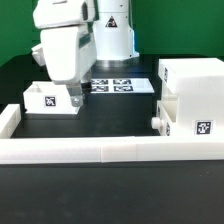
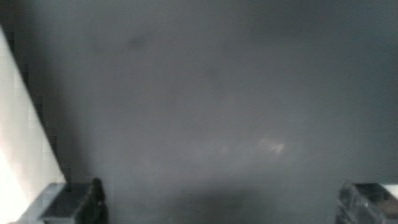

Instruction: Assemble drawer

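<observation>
Exterior view first: we saw the drawer housing standing upright on the dark table at the exterior view's right, with a black-and-white tag on its low front face. A lower white part came out from the housing toward the exterior view's left and had a small round knob; we could not tell if it was a tray. One open-top tray lay at the exterior view's left, well apart from the housing, and it carried its own square tag. The white arm reached down just beside this tray. The gripper was low over the table, at the tray's side nearer to the housing; whether it touched the tray we could not tell. Behind, between tray and housing, the marker board lay flat. A low white wall strip bordered the table at the front.

In the wrist view we saw mostly the table, dark and bare. The two fingertips showed far apart from each other, so the gripper had its jaws wide open, and nothing was between them. A white edge showed beside the table surface; we could not say to which part it belonged.
</observation>
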Controlling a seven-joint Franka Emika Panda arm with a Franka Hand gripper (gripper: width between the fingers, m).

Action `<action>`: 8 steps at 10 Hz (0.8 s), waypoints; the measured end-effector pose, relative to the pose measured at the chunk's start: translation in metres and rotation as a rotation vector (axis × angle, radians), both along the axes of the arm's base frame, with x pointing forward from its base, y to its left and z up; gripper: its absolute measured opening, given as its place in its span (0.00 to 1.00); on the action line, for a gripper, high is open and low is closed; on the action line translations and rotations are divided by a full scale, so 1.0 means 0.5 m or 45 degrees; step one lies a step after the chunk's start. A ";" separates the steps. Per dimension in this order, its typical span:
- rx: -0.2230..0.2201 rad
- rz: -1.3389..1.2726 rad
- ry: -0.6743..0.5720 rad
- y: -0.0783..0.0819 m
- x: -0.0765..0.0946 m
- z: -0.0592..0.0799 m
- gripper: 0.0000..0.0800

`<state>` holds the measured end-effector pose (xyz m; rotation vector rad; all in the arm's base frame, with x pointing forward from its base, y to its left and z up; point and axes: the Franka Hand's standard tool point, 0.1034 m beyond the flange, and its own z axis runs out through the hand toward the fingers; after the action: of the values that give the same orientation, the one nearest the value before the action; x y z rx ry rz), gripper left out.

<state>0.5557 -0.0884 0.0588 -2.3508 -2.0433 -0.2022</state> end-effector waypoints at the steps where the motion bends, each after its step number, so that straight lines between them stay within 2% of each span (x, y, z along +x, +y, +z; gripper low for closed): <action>1: -0.011 -0.007 -0.008 -0.012 -0.003 0.017 0.81; 5: -0.004 -0.066 -0.001 -0.010 -0.004 0.015 0.81; 7: 0.015 -0.226 0.014 -0.010 -0.004 0.015 0.81; 8: 0.037 -0.412 0.030 -0.018 -0.008 0.019 0.81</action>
<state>0.5517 -0.0976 0.0685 -2.6374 -1.6267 -0.2051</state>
